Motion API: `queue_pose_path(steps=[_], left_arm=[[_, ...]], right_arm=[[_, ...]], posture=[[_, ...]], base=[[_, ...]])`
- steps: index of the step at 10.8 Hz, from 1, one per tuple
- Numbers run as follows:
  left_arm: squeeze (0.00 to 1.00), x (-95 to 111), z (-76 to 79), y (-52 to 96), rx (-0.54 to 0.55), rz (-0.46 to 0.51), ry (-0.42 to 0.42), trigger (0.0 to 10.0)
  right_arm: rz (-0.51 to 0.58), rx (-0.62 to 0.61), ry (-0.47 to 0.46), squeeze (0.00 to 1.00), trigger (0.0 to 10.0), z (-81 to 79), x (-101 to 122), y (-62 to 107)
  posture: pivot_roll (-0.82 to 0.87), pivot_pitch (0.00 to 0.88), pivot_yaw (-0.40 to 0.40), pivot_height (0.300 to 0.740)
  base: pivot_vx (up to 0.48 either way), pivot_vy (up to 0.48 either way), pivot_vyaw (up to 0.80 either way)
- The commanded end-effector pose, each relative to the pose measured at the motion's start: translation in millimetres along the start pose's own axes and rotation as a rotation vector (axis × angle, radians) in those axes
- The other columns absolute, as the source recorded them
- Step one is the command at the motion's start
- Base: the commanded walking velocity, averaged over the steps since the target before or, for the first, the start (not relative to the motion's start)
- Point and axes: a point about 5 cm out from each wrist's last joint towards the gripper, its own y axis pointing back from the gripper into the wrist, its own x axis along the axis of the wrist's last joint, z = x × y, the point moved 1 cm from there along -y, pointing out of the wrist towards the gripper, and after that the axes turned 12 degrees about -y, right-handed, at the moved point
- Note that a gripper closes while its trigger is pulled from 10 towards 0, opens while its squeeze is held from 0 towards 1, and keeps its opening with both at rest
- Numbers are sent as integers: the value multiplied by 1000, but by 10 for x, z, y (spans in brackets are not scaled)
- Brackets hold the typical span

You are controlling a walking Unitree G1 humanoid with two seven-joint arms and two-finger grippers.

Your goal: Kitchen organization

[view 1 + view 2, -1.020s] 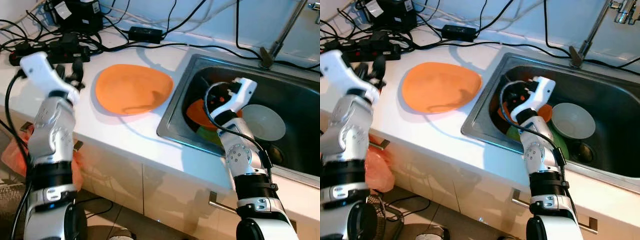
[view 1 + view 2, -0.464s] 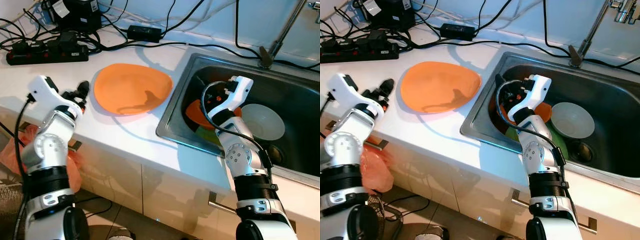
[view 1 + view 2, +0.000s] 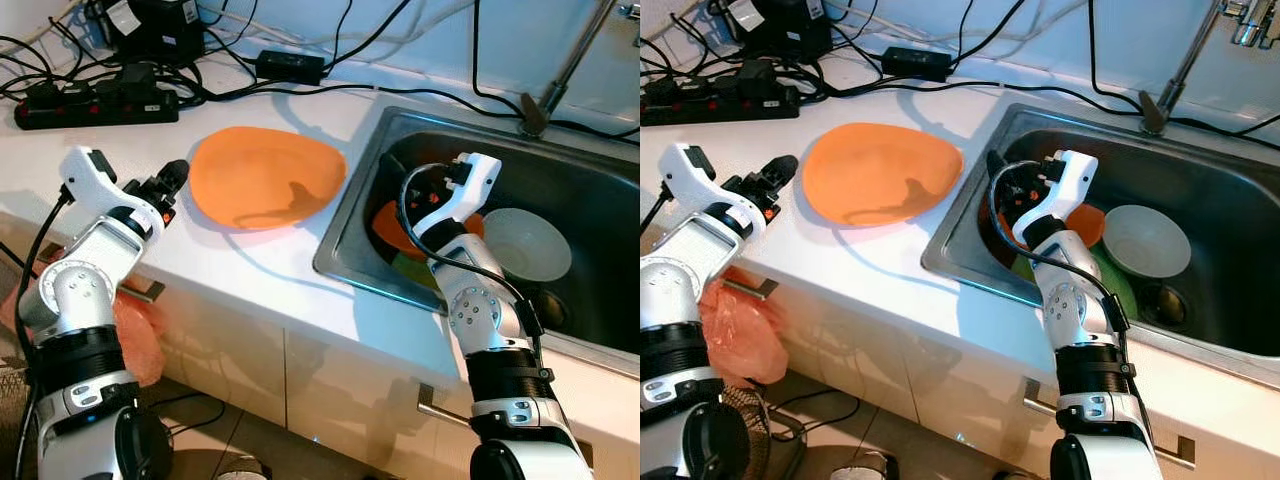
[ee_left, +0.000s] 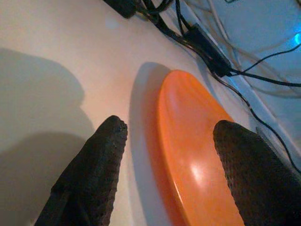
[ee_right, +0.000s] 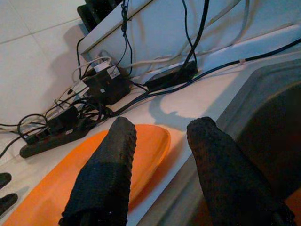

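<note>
A big orange plate [image 3: 267, 177] lies flat on the white counter [image 3: 250, 265], just beside the sink [image 3: 360, 250]. It is smooth, shiny and a bit egg-shaped, with nothing on it. Down in the sink there is a smaller orange dish [image 3: 1090, 222] lying on top of something green [image 3: 1118, 283]. A white bowl [image 3: 1146, 240] sits right next to them, open side up, touching the orange dish. A dark drain [image 3: 1167, 304] is near the bowl.

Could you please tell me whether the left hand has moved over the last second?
Yes. The left hand has dropped a little near the front edge of the counter, now open and pointing at the orange plate.
</note>
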Motion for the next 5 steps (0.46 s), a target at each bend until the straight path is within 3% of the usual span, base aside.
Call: queue_pose_path(steps=[1, 5], left_arm=[[0, 70, 52, 12, -21, 6, 19, 10000], [0, 9, 175, -61, -45, -70, 82, 10000]], right_arm=[[9, 22, 2, 0, 10000, -44, 27, 9], [6, 22, -4, 0, 10000, -53, 15, 20]], posture=[[255, 83, -21, 740], [252, 90, -14, 740]], base=[[0, 0, 0], [0, 0, 0]])
